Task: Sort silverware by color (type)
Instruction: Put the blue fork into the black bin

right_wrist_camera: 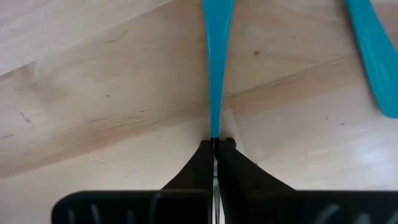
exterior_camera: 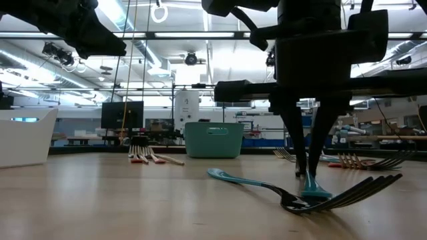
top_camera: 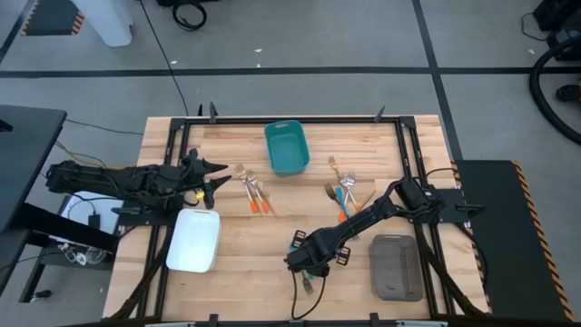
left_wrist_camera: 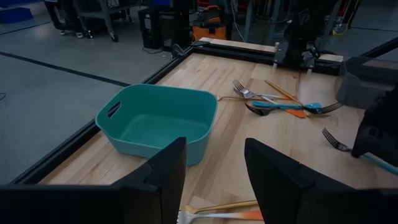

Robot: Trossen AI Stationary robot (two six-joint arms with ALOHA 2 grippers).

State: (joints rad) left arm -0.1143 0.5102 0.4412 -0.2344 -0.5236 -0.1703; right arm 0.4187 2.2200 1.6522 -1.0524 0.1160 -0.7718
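Observation:
My right gripper stands near the table's near edge, pointing down, shut on a blue-handled fork. A second blue-handled fork lies on the wood beside it. More silverware lies in two heaps: orange-handled and gold pieces near my left gripper, and orange, blue and gold pieces right of the teal bin. My left gripper hovers open at the table's left, facing the bin, touching nothing. My right gripper pinches the fork's thin blue handle between its two fingertips. The fingers come from above, pointing down. The handle runs straight away from the fingers, and the fork lies low on the table with its tines pointing back under the gripper.
A teal bin stands at the far middle of the table. A white tray sits near the left front and a grey tray near the right front. A black frame borders the table.

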